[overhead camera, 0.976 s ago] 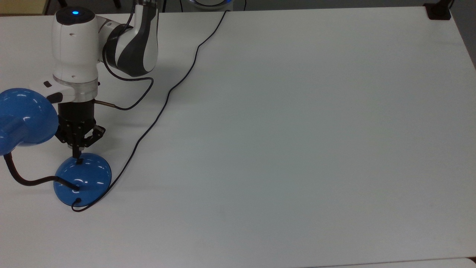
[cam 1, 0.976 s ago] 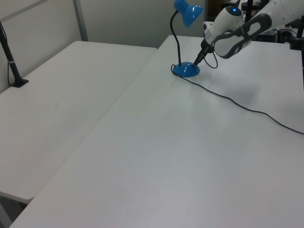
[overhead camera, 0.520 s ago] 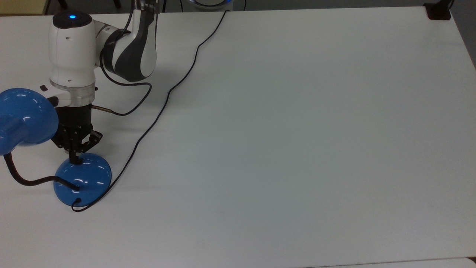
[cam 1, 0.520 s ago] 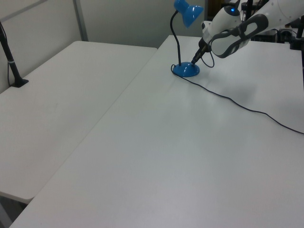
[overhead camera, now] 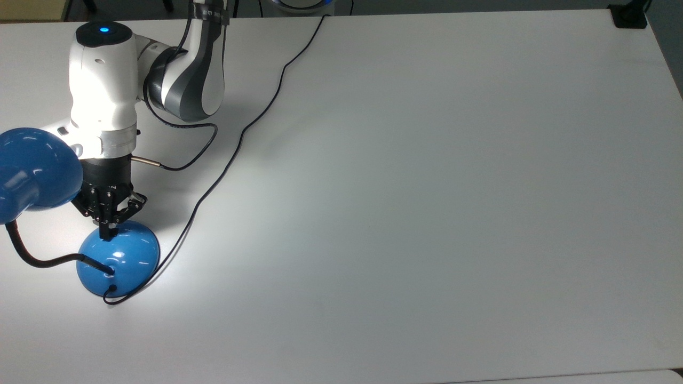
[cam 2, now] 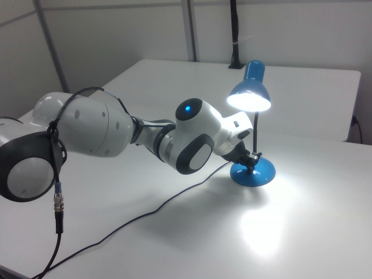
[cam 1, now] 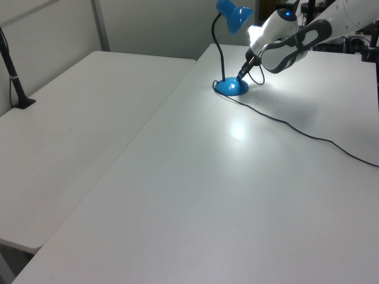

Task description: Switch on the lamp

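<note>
The blue lamp stands at the top view's left: domed base (overhead camera: 118, 262), black gooseneck (overhead camera: 32, 257), bell shade (overhead camera: 33, 173). It is lit, and a bright patch lies on the table (overhead camera: 427, 213) beside it. My gripper (overhead camera: 109, 233) is shut, its fingertips pressed together on the far upper edge of the base, where they cover the switch. In the left view the base (cam 1: 231, 87) sits under the gripper (cam 1: 240, 76), with the shade (cam 1: 234, 15) above. In the right view the shade (cam 2: 250, 93) glows white underneath and the gripper (cam 2: 253, 160) touches the base (cam 2: 253, 173).
The lamp's thin black cord (overhead camera: 240, 138) runs from the base across the table to the far edge. A second white table (cam 1: 77, 118) adjoins on the left view's left. A black post (cam 1: 12, 71) is clamped at its edge.
The lamp has come on, and light now falls on the table and the arm. The shut gripper moved slightly towards the top view's bottom and pressed down on the base's switch.
</note>
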